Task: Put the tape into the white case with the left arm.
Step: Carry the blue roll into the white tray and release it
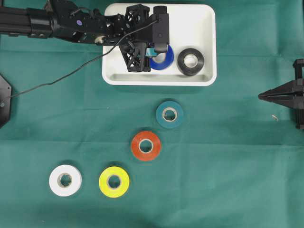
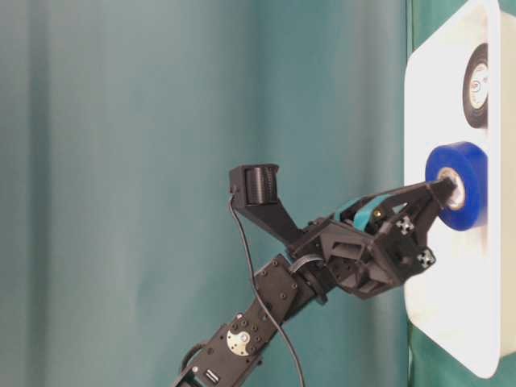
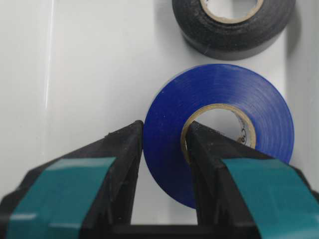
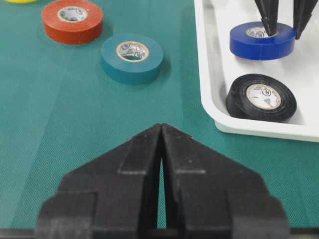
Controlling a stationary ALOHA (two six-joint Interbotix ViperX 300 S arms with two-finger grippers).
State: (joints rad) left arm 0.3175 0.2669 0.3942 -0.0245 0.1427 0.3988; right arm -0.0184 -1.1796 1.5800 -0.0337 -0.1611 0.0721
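Note:
The blue tape lies flat inside the white case, near its front wall. My left gripper, with teal bands on its fingers, reaches down into the case from the left. In the left wrist view the left gripper straddles the wall of the blue tape. One finger presses the outer face and the other stands inside the cardboard core. My right gripper rests at the table's right edge, far from the case, and in its own view the right gripper is shut and empty.
A black tape roll lies in the case just right of the blue one. On the green cloth lie a teal roll, a red roll, a yellow roll and a white roll. A black cable trails left.

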